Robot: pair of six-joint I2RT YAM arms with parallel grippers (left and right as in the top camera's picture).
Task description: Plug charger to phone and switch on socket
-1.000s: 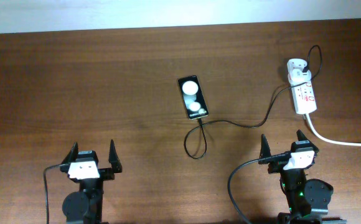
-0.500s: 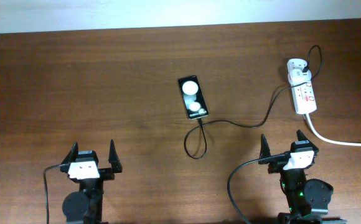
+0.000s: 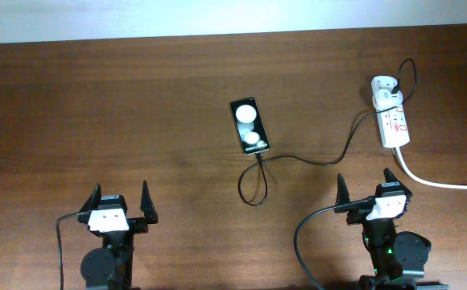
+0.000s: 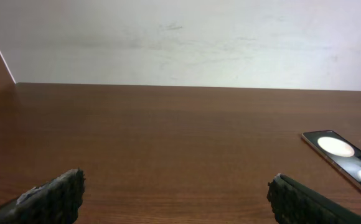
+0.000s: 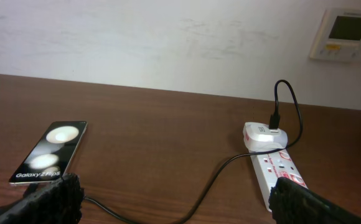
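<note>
The black phone (image 3: 249,126) lies screen up at the table's centre, showing two white circles; it also shows in the left wrist view (image 4: 345,157) and in the right wrist view (image 5: 50,151). The thin black charger cable (image 3: 314,159) runs from the phone's near end, makes a loop, and leads to the white adapter (image 3: 385,90) seated in the white socket strip (image 3: 394,122), also seen in the right wrist view (image 5: 279,172). Whether the plug tip sits in the phone I cannot tell. My left gripper (image 3: 119,202) and right gripper (image 3: 370,189) are open and empty near the front edge.
The socket's thick white cord (image 3: 443,184) runs off to the right edge. A white wall lies behind the table, with a wall panel (image 5: 345,35) at the right. The robots' thicker black cables (image 3: 302,242) curl beside the grippers.
</note>
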